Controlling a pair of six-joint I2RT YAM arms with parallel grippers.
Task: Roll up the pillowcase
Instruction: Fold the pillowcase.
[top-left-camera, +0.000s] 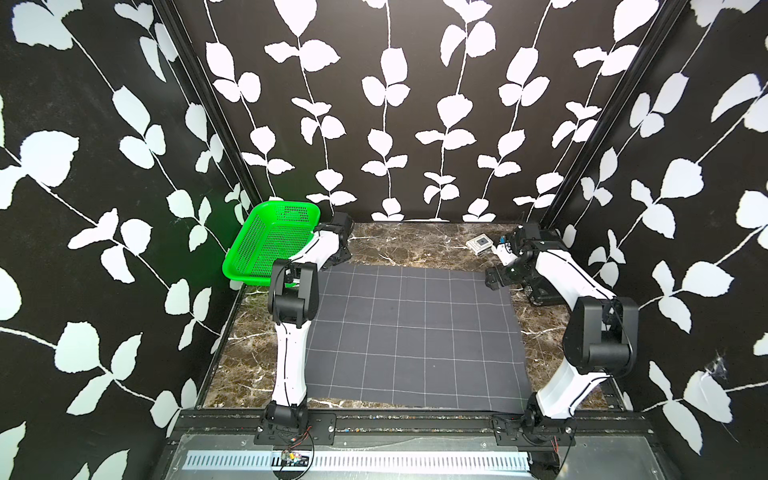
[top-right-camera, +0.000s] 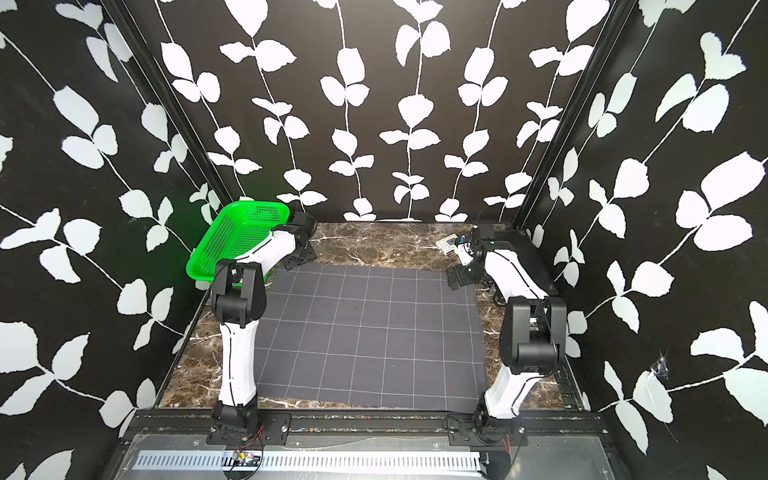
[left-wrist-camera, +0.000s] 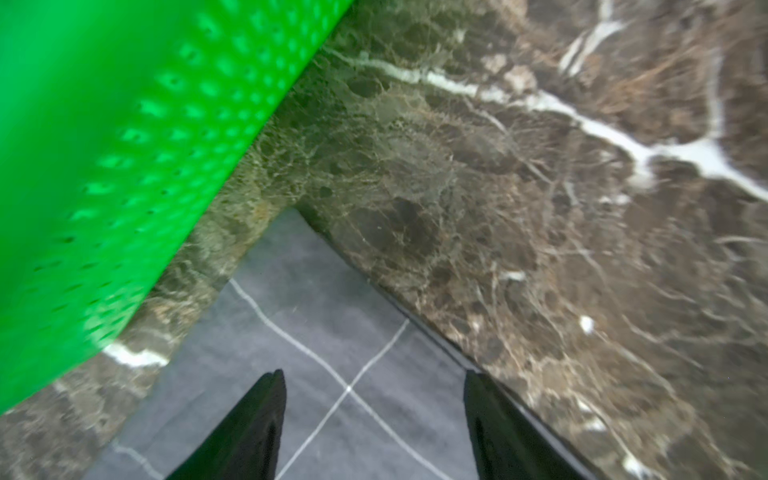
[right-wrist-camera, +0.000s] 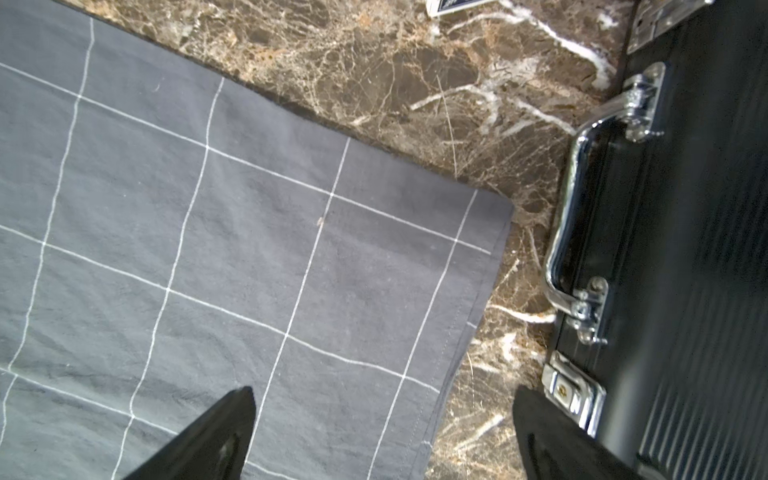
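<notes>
Both open, left pincer and right pincer stand at far corners of the pillowcase.

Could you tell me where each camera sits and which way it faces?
Top views: high behind the bases, looking down over the pillowcase; left arm, right arm show.
Left wrist: on the left arm, facing a pillowcase corner and green basket; open left gripper shows.
Right wrist: on the right arm, facing another corner and black case; open right gripper shows.
Shared: both wrist views see the marble table.
</notes>
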